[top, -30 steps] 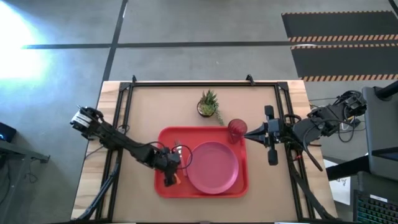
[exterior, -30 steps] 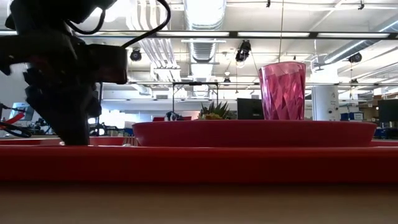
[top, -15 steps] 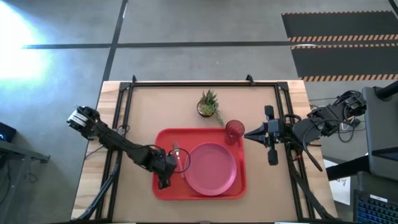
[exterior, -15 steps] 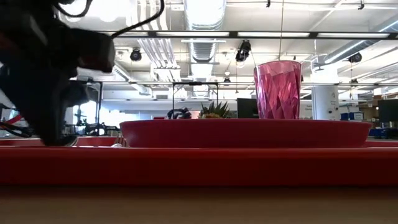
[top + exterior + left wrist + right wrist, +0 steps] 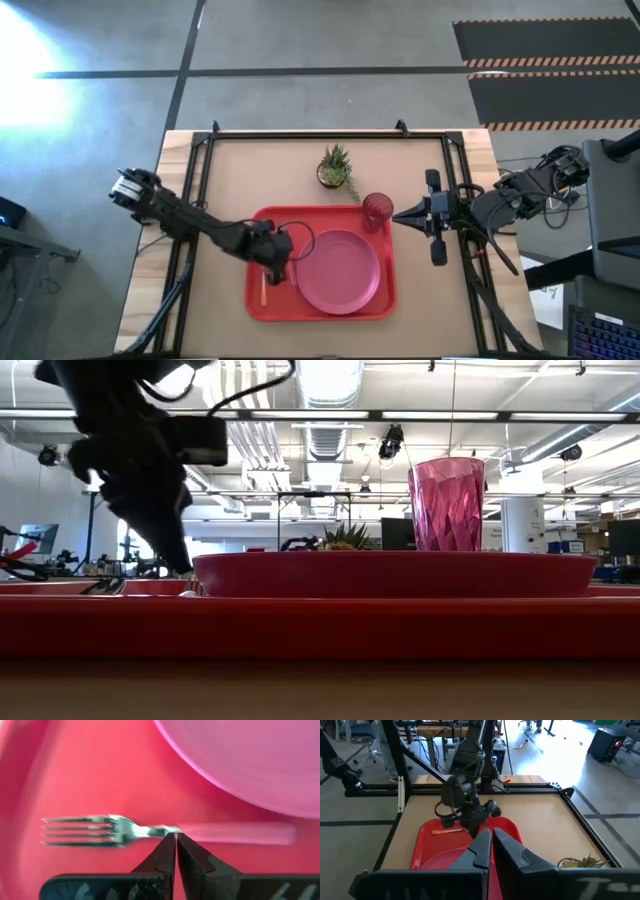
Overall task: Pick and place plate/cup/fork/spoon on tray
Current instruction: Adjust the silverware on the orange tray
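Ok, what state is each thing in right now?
tray: flat on table, loaded
plate: flat on tray, empty
cup: upright on tray
fork: lying on tray beside plate
spoon: lying on tray
plant: upright on table
left claw: shut, empty, at fork's neck
right claw: shut, empty, beside cup

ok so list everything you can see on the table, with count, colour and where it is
tray: 1, red, table centre front
plate: 1, pink, on the tray's right part
cup: 1, translucent red-pink, upright at the tray's far right corner
fork: 1, metal tines, pink handle, flat on the tray beside the plate
spoon: 1, orange handle, on the tray's left edge
potted plant: 1, green, on the table behind the tray
left gripper: 1, dark, shut, over the fork
right gripper: 1, dark, shut, right of the cup
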